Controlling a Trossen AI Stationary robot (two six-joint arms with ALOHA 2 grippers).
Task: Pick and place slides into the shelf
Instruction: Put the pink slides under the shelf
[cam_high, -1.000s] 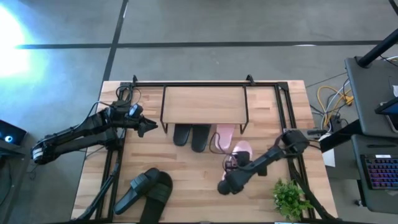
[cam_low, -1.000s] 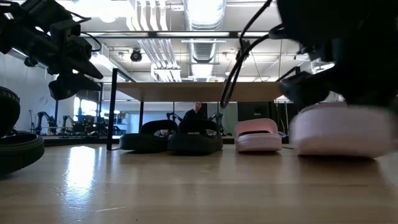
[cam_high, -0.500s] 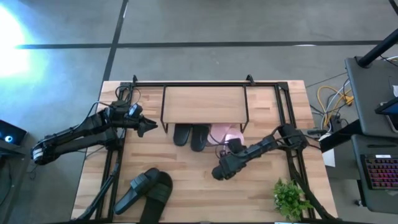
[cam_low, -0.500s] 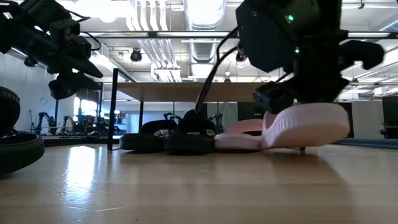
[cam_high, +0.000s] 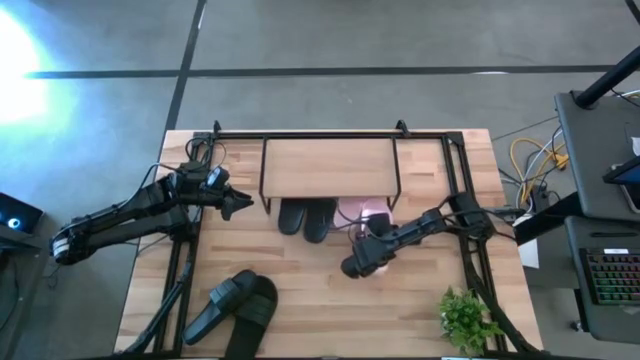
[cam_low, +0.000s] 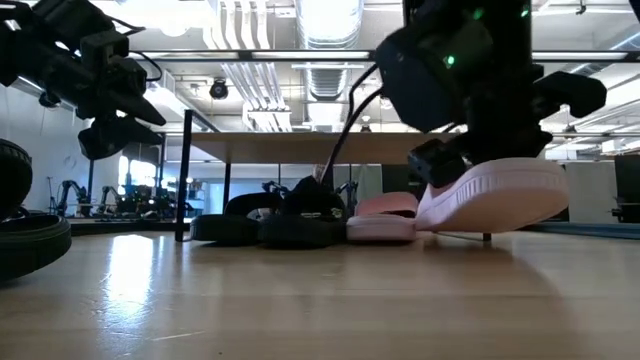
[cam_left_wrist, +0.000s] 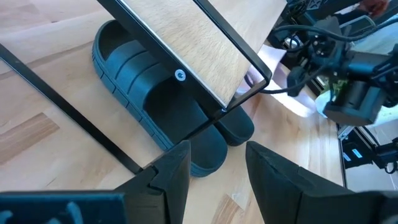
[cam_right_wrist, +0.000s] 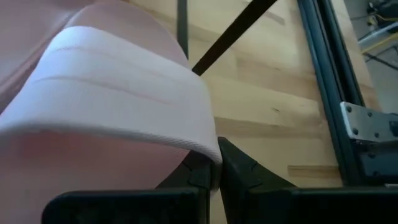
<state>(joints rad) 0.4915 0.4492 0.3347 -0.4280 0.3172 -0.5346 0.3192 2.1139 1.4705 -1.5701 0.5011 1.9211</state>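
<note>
The shelf (cam_high: 330, 165) stands at the table's far middle on thin black legs. Under it two black slides (cam_high: 308, 218) and a pale pink slide (cam_low: 385, 215) rest sole down on the table. My right gripper (cam_high: 375, 232) is shut on a second pink slide (cam_low: 495, 195) just in front of the shelf's right part. Two more black slides (cam_high: 238, 305) lie at the near left. My left gripper (cam_high: 240, 205) hovers open left of the shelf, holding nothing; its wrist view looks at the black slides (cam_left_wrist: 155, 106) under the board (cam_left_wrist: 193, 43). My right gripper pinches the pink slide's wide strap at its edge (cam_right_wrist: 205, 149) between its two fingers (cam_right_wrist: 239, 171). The fingers slant down from the near left. The slide is tilted: its near end is raised off the table, its far end low beside the other pink slide.
A small green plant (cam_high: 465, 320) stands at the near right corner. Black frame rails (cam_high: 465, 200) run along the table's right and left sides and across its far edge. Bare wood lies in the near middle of the table (cam_high: 330, 320).
My right gripper has swung toward the shelf, to the far left, rolling as it went, and has stayed shut. The pink slide has travelled with it, from the open table at the right to the shelf's front, beside the other pink slide, and now tilts.
</note>
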